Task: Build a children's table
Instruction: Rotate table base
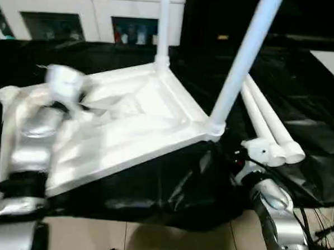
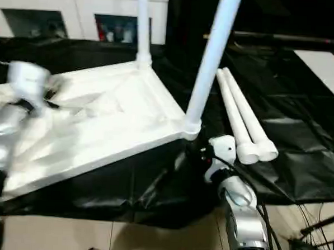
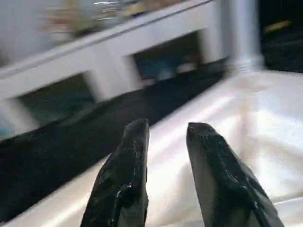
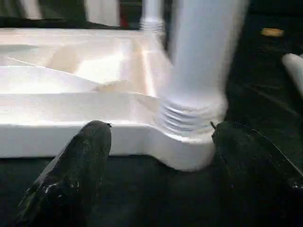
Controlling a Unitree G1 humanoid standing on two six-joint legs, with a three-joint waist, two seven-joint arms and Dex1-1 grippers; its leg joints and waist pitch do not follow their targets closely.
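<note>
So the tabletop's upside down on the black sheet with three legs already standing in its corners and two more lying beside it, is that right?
Not quite. Only two legs stand in the corners of the tabletop, as the left eye view shows. The rest holds: it lies upside down on the black sheet, with two loose legs beside it.

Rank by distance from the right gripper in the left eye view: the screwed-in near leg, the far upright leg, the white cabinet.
From the right gripper:
1. Near leg, in the corner socket just beside it.
2. Far leg, at the tabletop's back corner.
3. White cabinet, behind everything.
</note>
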